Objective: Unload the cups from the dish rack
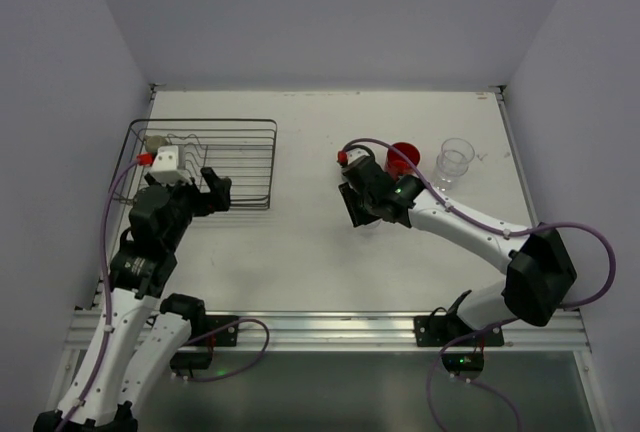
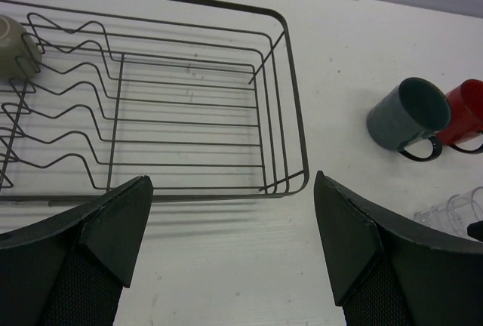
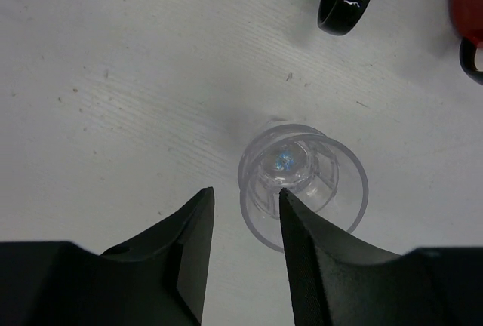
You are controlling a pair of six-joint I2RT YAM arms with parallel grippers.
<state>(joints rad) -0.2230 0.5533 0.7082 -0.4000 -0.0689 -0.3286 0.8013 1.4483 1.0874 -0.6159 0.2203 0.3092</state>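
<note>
The dish rack [image 1: 235, 162] stands at the left and holds only the small olive-grey cup [image 1: 155, 140], at its far left end [image 2: 15, 43]. My left gripper [image 1: 195, 192] is open and empty just in front of the rack's near rim [image 2: 232, 182]. My right gripper [image 3: 245, 194] is open over the small clear tumbler [image 3: 309, 171], which stands upright on the table. The tumbler's near wall lies between the fingers, unclamped. The dark grey-green mug [image 2: 407, 115], the red mug [image 1: 404, 158] and the tall clear glass mug [image 1: 455, 160] stand on the table at the right.
The grey-green mug's handle [image 3: 343, 5] and the red mug's edge [image 3: 469, 5] lie just beyond the tumbler. The right arm [image 1: 470, 222] reaches across the right half of the table. Walls close in the left, back and right.
</note>
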